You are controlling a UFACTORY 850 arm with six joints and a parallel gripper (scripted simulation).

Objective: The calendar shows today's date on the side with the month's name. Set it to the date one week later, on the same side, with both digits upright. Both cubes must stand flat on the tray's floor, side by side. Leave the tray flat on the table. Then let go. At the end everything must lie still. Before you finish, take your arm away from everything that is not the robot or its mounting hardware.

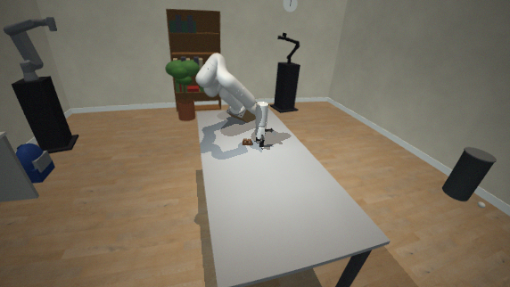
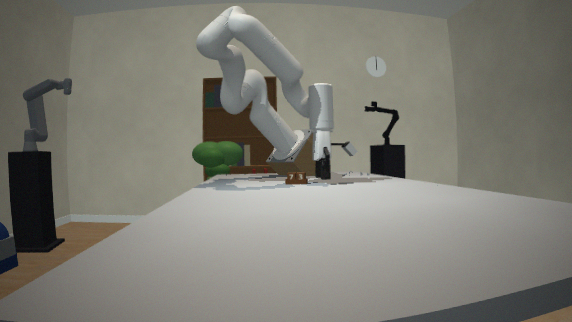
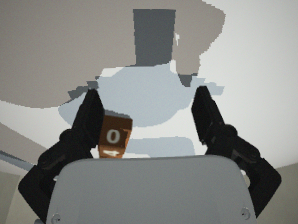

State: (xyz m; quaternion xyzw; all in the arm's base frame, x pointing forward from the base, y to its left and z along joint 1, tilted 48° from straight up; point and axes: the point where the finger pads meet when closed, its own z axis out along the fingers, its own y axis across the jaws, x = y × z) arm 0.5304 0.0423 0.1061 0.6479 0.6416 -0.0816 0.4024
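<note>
One white arm reaches down over the far end of a long grey table, its gripper hanging just above the top with fingers spread wide and nothing between them. Just beside the gripper, at its nine o'clock in the exterior view, the calendar stands in its brown tray, two cubes side by side. In the wrist view a cube face marked 0 shows by one finger.
</note>
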